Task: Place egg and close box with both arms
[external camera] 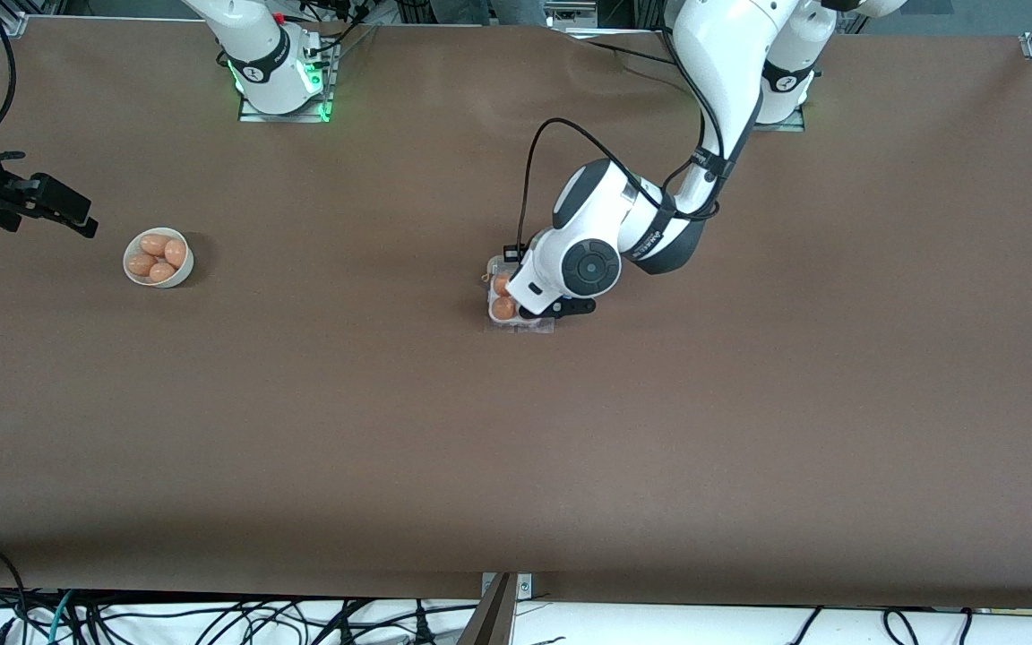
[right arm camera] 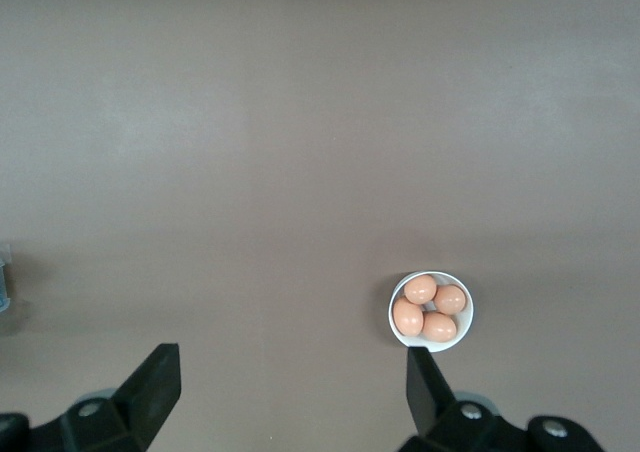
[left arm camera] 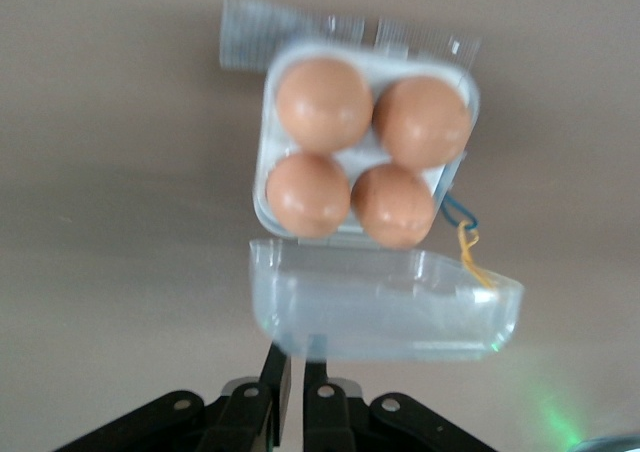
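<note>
Egg number four (left arm camera: 393,205) sits in the box (left arm camera: 362,62) now, so all four cells of the whitish tray are filled with orange-brown eggs, and the clear lid (left arm camera: 385,307) lies folded open beside the tray with a thin yellow and blue band at its hinge corner. My left gripper (left arm camera: 297,387) hangs right at that lid's edge with its fingers nearly pressed together, gripping nothing I can make out. From the front, my left arm covers most of the box (external camera: 516,324) at mid-table; only two eggs peek out. Over at the right arm's end, the white bowl (external camera: 159,257) holds four more eggs. My right gripper (right arm camera: 290,392) waits with its fingers spread wide, near that bowl (right arm camera: 431,311).
</note>
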`<move>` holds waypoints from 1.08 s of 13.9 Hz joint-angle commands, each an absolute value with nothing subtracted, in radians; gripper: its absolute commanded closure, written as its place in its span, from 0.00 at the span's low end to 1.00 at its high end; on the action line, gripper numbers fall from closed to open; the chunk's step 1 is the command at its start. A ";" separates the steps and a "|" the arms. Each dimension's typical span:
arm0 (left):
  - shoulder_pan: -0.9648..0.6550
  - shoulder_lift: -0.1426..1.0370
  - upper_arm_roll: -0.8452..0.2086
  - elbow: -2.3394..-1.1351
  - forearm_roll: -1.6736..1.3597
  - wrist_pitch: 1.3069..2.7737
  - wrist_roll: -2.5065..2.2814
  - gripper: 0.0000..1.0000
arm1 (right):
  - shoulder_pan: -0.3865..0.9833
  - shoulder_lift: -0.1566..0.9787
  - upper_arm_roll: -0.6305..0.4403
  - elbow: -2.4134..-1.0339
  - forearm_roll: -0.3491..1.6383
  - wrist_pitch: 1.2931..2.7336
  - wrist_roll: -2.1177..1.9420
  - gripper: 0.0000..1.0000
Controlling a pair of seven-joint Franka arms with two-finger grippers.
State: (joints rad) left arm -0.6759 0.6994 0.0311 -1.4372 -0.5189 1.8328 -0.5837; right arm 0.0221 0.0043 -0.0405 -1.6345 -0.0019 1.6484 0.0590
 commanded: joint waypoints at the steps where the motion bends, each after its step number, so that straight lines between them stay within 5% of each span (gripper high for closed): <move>1: -0.641 0.712 0.031 -1.368 -0.534 1.818 -0.594 0.87 | 0.003 0.008 -0.026 -1.618 0.005 1.647 0.040 0.00; 4: -0.629 0.701 0.038 -1.359 -0.531 1.812 -0.592 0.80 | 0.009 0.008 -0.025 -1.618 0.002 1.646 0.046 0.00; 9: -0.603 0.657 0.211 -1.223 -0.384 1.795 -0.577 0.15 | 0.008 0.008 -0.025 -1.618 0.003 1.647 0.040 0.00; 15: -0.457 0.542 0.229 -1.192 -0.020 1.672 -0.385 0.00 | 0.008 0.009 -0.025 -1.617 0.003 1.646 0.040 0.00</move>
